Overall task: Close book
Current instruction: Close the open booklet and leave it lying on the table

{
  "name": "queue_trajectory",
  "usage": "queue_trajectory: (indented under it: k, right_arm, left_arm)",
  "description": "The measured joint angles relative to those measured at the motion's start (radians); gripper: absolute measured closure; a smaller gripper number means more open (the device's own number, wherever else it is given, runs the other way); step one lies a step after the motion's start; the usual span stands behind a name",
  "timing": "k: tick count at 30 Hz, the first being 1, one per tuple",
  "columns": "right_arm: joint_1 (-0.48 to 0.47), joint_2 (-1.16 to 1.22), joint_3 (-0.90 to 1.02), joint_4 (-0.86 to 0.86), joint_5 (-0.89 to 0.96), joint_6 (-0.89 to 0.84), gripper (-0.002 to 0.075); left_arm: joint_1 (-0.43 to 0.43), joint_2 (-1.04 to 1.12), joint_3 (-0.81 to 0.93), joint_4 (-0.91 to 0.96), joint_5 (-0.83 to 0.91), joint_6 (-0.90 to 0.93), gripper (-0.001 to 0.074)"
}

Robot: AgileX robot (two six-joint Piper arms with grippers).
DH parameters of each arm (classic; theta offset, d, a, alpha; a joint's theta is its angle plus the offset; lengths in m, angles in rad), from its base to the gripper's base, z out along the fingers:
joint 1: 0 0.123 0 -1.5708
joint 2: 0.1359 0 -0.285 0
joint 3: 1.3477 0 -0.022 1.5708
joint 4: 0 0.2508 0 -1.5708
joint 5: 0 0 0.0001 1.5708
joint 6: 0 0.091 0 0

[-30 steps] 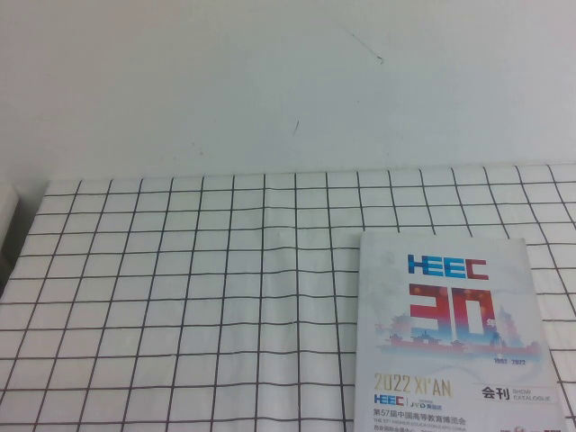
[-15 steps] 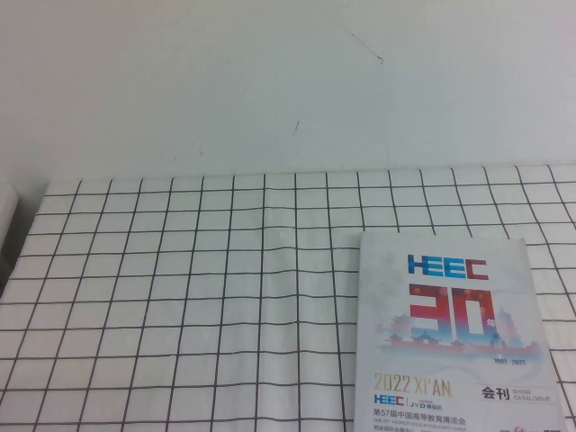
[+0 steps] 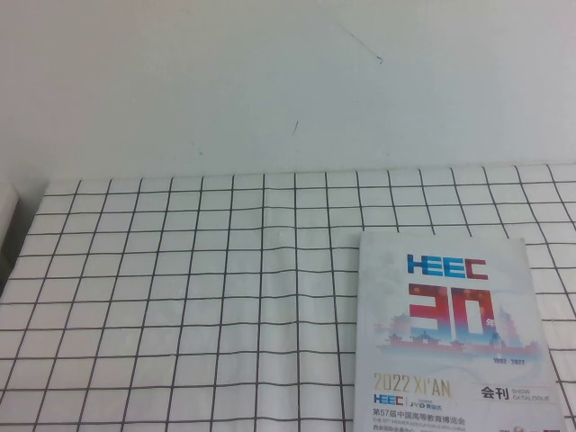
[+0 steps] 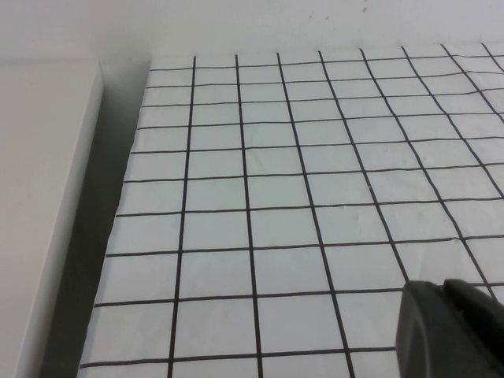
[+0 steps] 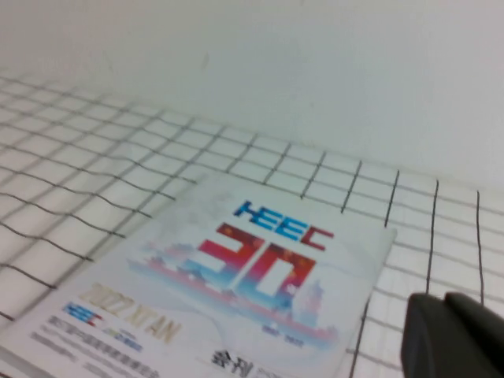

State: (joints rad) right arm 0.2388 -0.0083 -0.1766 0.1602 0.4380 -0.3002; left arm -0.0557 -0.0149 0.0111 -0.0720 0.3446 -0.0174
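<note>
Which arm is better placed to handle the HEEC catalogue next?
Right. The catalogue lies cover-up, apparently already closed, on the right of the checked cloth, directly before the right gripper. The left gripper faces only bare cloth near its left edge.

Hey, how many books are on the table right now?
1. The book lies closed, cover up, on the checked cloth at the robot's right. Left gripper hovers over bare cloth on the left; right gripper hovers near the book. No second book shows.
</note>
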Motion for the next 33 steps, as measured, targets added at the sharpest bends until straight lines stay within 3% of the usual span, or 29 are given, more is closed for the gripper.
queue_trajectory:
  k: [5,14,33]
  right_arm:
    - [-0.073,-0.003,0.186,-0.006,-0.148,0.0,0.0729]
    - [-0.232,-0.003,0.202,-0.079,-0.105,0.022,0.0729]
    - [-0.244,-0.003,0.198,-0.104,-0.087,0.218,0.0729]
  left_arm:
    - [0.0,0.0,0.0,0.0,0.0,0.0,0.0739]
    - [0.0,0.0,0.0,0.0,0.0,0.0,0.0739]
    - [0.0,0.0,0.0,0.0,0.0,0.0,0.0738]
